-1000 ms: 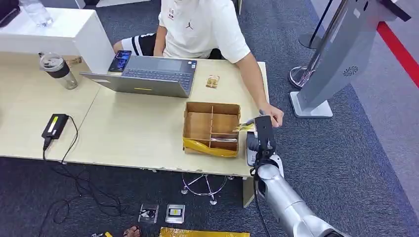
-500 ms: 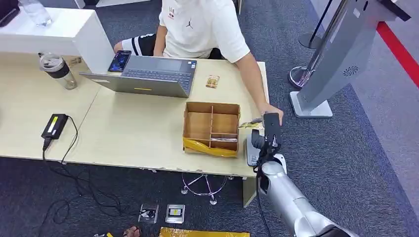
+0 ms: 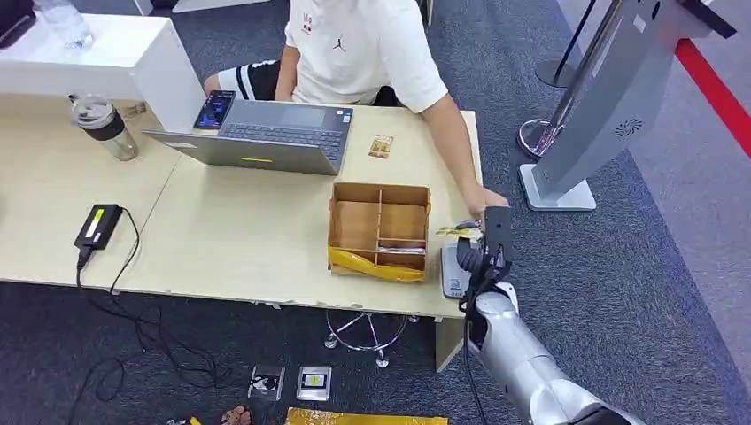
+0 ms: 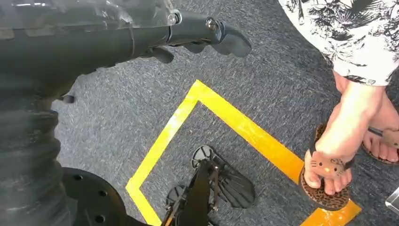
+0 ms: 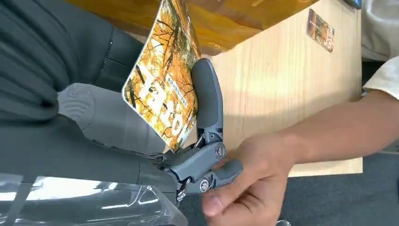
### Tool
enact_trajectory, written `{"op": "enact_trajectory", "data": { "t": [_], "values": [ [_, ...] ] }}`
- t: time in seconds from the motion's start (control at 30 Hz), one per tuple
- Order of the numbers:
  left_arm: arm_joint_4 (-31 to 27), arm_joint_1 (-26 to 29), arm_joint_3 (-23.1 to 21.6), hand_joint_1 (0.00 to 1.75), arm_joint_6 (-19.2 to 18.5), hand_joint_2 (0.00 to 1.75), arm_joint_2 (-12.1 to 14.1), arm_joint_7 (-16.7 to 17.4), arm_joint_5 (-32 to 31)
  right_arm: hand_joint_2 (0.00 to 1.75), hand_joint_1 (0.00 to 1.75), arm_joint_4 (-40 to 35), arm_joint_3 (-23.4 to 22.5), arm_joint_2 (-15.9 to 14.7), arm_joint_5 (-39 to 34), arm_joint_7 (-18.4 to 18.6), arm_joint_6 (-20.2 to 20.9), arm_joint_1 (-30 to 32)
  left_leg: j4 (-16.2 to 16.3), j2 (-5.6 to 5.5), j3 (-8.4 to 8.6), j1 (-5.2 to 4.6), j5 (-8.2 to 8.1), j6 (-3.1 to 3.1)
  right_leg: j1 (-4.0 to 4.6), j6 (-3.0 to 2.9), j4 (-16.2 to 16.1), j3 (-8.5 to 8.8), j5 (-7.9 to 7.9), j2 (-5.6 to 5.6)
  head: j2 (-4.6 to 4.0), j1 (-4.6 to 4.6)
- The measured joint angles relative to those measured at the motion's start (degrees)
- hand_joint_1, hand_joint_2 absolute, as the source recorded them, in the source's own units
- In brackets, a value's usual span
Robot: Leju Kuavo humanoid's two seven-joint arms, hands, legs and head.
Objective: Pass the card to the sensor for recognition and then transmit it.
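The yellow card (image 5: 162, 89) is pinched in the right hand (image 5: 188, 127) above the grey sensor (image 3: 453, 270), just beside the divided cardboard box (image 3: 379, 228) on the tabletop (image 3: 239, 230). A person's hand (image 5: 240, 183) is touching its fingers beyond the box. Recognition is judged under way; handover is next. The left hand (image 4: 197, 35), hanging, is curled shut.

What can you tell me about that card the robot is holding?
The card is thin, flat and glossy, printed with an orange-yellow autumn forest picture and pale lettering. The robot's right hand pinches it between thumb and finger, above the light wooden table near the cardboard box. A person's hand touches the robot's fingers.
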Motion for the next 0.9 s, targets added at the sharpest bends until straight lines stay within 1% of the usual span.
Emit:
{"op": "enact_trajectory", "data": {
  "t": [0.13,0.33,0.53,0.9],
  "values": [
    [0.1,0.0,1.2,0.0,0.0,1.75,0.0,0.0,-0.5,1.75,1.75,0.6,-0.4,-0.2,-0.2,0.2,-0.8,0.1,0.0,0.0,0.0,0.0,0.0,0.0,0.0,0.0,0.0,-0.01,0.0,0.04,0.0,0.02],
    [1.0,-0.3,3.3,0.0,0.0,1.75,-0.3,0.0,-1.3,1.75,1.75,2.1,-1.5,-0.6,-2.0,0.9,-0.8,0.6,0.0,0.05,0.0,0.0,-0.01,0.0,0.0,0.0,0.0,-0.02,0.0,0.09,0.0,0.02],
    [1.5,-0.4,5.3,0.0,0.0,1.75,-0.7,0.2,-4.0,1.75,1.75,2.7,-2.7,-1.4,-5.2,0.5,-1.3,1.1,0.0,0.13,0.04,0.0,-0.01,0.0,0.0,0.0,0.0,-0.02,0.0,0.15,0.0,0.02],
    [0.5,0.0,7.0,0.0,-0.2,1.75,-0.7,0.8,-4.9,1.75,1.75,2.7,-4.2,-3.5,-8.2,-0.1,-1.9,2.5,0.0,0.16,0.08,0.0,-0.01,0.0,-0.01,0.01,0.0,0.01,0.01,0.15,0.0,0.0]
  ]
}}
